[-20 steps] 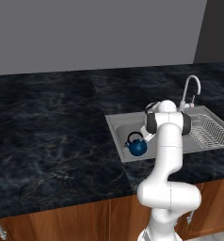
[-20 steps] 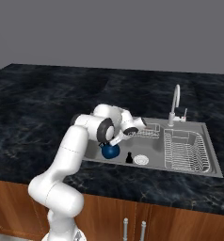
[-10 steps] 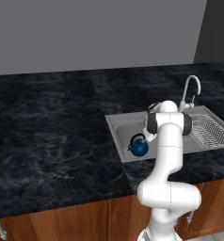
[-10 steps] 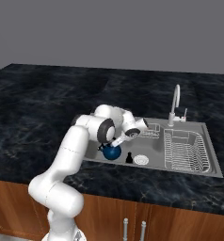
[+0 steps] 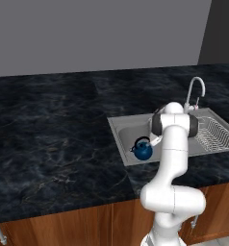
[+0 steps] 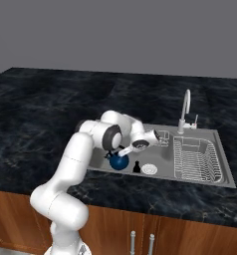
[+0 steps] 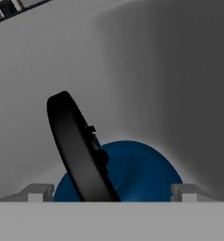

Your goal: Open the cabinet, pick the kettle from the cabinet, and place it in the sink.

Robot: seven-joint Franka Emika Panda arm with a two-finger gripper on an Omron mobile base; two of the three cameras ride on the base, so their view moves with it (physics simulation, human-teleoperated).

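I see the kettle point(image 5: 143, 150) sitting tilted on the floor of the sink point(image 5: 123, 136), in the near left part of the basin, its black arched handle point(image 7: 76, 150) standing over the dark-blue body. In the hand view the handle rises just in front of the camera and the two fingertips point(image 7: 37, 192) stand wide apart on either side of the kettle, so I read the gripper point(image 6: 121, 152) as spread wide and holding nothing. From the right base view the gripper hangs just above the kettle, close to its handle; I cannot tell whether a finger touches it. Right of the kettle on the basin floor I see a small dark stopper point(image 6: 136, 168) and the round drain point(image 6: 149, 169). Further right lies the ridged drainboard point(image 6: 197, 158), and the curved silver faucet point(image 6: 185, 110) stands at the far edge. Black marble counter point(image 5: 49, 139) surrounds it all.
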